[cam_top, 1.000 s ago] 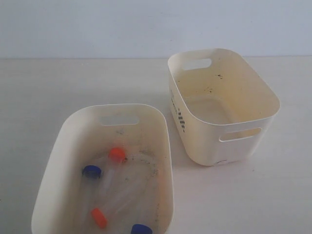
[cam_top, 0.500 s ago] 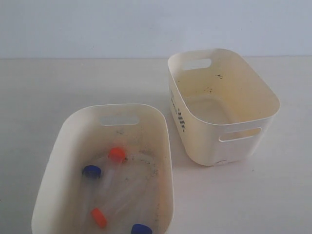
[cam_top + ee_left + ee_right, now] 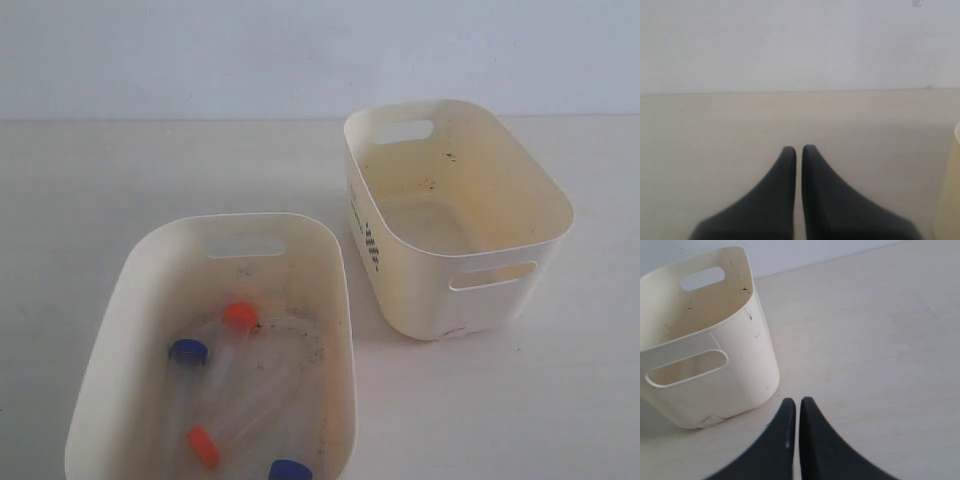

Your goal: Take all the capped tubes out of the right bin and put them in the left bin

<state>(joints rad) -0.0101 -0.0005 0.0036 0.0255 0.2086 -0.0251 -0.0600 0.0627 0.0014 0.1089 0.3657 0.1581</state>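
All capped tubes [image 3: 222, 365] are lying in the left bin [image 3: 128, 290]; left hand [image 3: 798, 148] and right hand [image 3: 797, 401] are hovering pinched, empty, so just keep clear.

Left bin [image 3: 112, 330] and right bin [image 3: 430, 290] stand open-topped; narrow table [image 3: 100, 180] gap between.

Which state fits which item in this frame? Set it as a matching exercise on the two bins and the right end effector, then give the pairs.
Items:
1. left bin
2. right bin
3. right end effector

States:
a. shut, holding nothing
b. no tubes inside, black dotted print on one side
c. holds all four capped tubes

Pairs: 1-c, 2-b, 3-a
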